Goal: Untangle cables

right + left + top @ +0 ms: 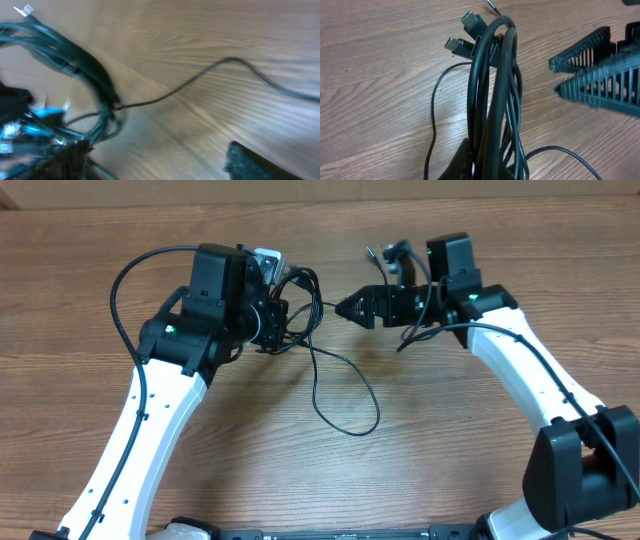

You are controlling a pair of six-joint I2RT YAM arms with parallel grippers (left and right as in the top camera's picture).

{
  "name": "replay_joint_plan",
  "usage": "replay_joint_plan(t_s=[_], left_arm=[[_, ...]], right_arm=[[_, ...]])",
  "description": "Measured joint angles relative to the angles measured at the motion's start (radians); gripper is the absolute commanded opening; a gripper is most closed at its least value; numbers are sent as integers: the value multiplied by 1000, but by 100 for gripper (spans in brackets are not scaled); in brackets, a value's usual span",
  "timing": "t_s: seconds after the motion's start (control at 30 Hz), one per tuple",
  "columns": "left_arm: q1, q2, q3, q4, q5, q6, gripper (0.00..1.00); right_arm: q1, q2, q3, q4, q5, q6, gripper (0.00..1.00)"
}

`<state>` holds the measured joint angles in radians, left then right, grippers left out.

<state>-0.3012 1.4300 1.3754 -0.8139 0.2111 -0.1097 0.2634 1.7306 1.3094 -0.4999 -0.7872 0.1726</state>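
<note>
The cables point(495, 100) form a black bundle that rises out of my left gripper point(485, 167), which is shut on it. Two plugs point(470, 22) stick out at the bundle's top. In the overhead view the left gripper point(283, 315) holds this bundle point(300, 295) above the table's middle. One loose strand point(350, 420) trails down onto the wood in a loop. My right gripper point(342, 307) points left, its tips just right of the bundle. In the blurred right wrist view its fingers point(250, 162) stand wide apart with a thin black strand crossing the wood beyond them, and the bundle point(75, 65) lies to the left.
The wooden table point(480, 450) carries nothing else but the two white arms and a black bar between their bases. The left arm's thick black wire point(125, 290) arcs out at upper left. The right arm's wires point(430, 330) hang close behind its gripper.
</note>
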Motion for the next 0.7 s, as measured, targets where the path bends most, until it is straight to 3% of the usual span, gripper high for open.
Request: replay_joint_plan(t_s=[0.27,0.4,0.7], left_arm=[[-33,44,0,0,-6,-84,4],[-40,71,0,0,-6,-101,4],[-40,74,0,0,4,-102,4]], right_arm=[[108,0,1,69,23,-10,69],[145,0,1,69,100,-21,56],[145,0,1,68,222,-17,57]])
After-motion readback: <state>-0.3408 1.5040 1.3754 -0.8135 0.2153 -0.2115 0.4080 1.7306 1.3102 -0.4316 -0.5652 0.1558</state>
